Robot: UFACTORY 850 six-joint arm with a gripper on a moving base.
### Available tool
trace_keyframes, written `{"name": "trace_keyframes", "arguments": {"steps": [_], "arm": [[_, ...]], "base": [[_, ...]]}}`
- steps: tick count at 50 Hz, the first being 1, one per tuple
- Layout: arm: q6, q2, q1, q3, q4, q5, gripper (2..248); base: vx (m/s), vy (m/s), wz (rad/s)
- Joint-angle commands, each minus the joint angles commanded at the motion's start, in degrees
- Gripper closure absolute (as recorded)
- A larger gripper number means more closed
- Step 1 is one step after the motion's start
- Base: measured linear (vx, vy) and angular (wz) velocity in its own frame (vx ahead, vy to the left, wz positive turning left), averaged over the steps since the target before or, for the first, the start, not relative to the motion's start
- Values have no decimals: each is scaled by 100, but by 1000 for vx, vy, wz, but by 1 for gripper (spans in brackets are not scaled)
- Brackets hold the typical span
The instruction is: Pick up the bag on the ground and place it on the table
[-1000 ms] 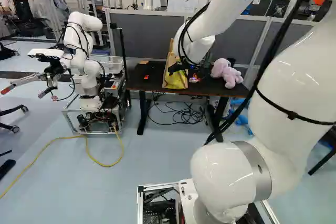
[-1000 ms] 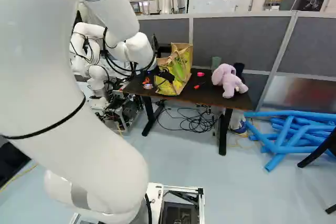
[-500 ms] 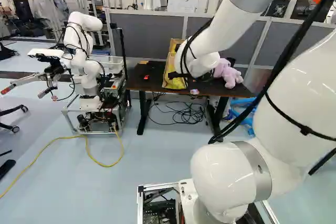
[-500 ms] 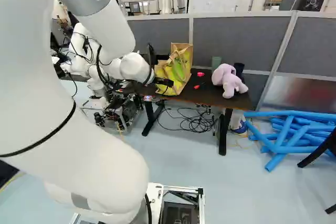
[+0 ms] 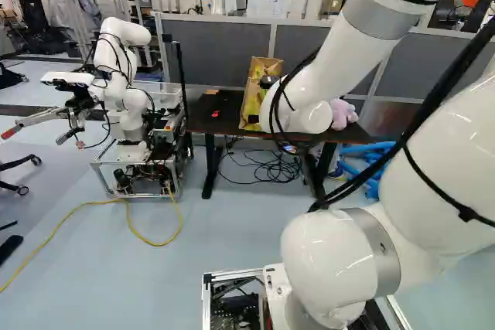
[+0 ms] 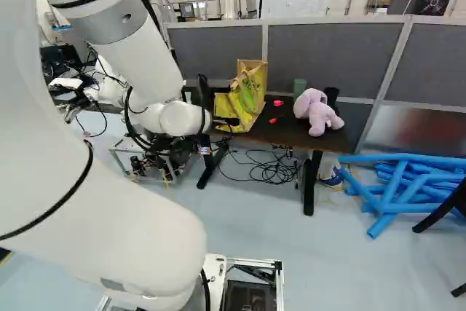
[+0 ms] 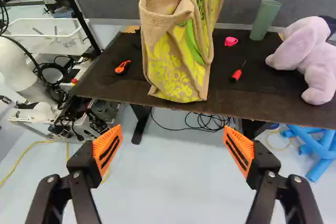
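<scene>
In the right base view the black gripper point(image 6: 227, 121) shows only in part, beyond the arm's white wrist and in front of the bag's lower part. The wrist view has the gripper point(image 7: 173, 148) open, its orange pads point(image 7: 107, 149) wide apart with nothing between them. A tan jute bag point(image 7: 176, 56) with a yellow and green print stands upright on the dark table point(image 7: 247, 103), ahead of the gripper and apart from it. In the left base view the wrist covers part of the bag point(image 5: 253, 98).
On the table are a pink plush toy point(image 6: 319, 112), a green cup point(image 7: 265, 19), a red screwdriver point(image 7: 238, 72) and an orange-and-black tool point(image 7: 122, 67). Cables point(image 6: 266, 167) lie below. Another robot point(image 5: 124, 75) stands left of the table, blue tubes point(image 6: 400, 183) to its right.
The arm has drawn back from the bag toward the base, and the gripper has come away with it, empty. The bag has stayed in place on the table; the base has not moved.
</scene>
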Motion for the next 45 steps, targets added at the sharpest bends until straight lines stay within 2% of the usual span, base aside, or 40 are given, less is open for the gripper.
{"name": "trace_keyframes", "arguments": {"steps": [22, 45], "arm": [[-127, 262, 12, 627, 30, 932, 3], [-210, 435, 20, 1041, 50, 1548, 3]], "base": [[0, 0, 0], [0, 0, 0]]}}
